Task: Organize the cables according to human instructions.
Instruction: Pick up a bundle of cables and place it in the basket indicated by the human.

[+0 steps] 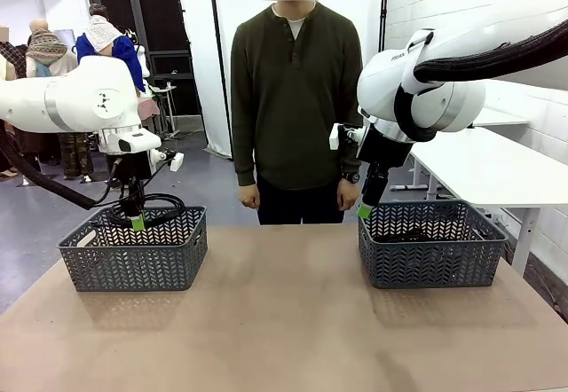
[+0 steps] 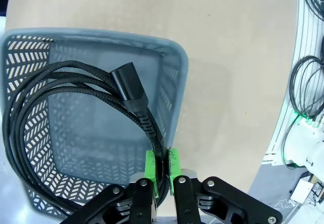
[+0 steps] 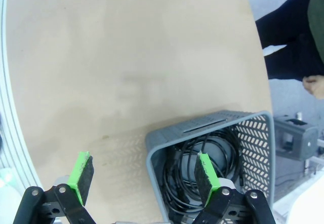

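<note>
My left gripper (image 1: 137, 223) hangs over the left grey basket (image 1: 133, 259), shut on a coiled black braided cable (image 1: 151, 207) that dangles just above the basket's rim. In the left wrist view the green pads (image 2: 150, 167) pinch the cable (image 2: 66, 89) below its black plug (image 2: 126, 84), with the loop hanging over the basket (image 2: 174, 57). My right gripper (image 1: 365, 209) is open, above the near left corner of the right basket (image 1: 430, 263). Thin black cables (image 3: 202, 163) lie coiled inside that basket (image 3: 157, 143), beneath my open right gripper (image 3: 147, 177).
A person (image 1: 295, 99) stands at the far side of the table, hands (image 1: 348, 195) hanging down. The brown tabletop (image 1: 284, 321) stretches bare between the two baskets. A white table (image 1: 497, 166) stands to the right.
</note>
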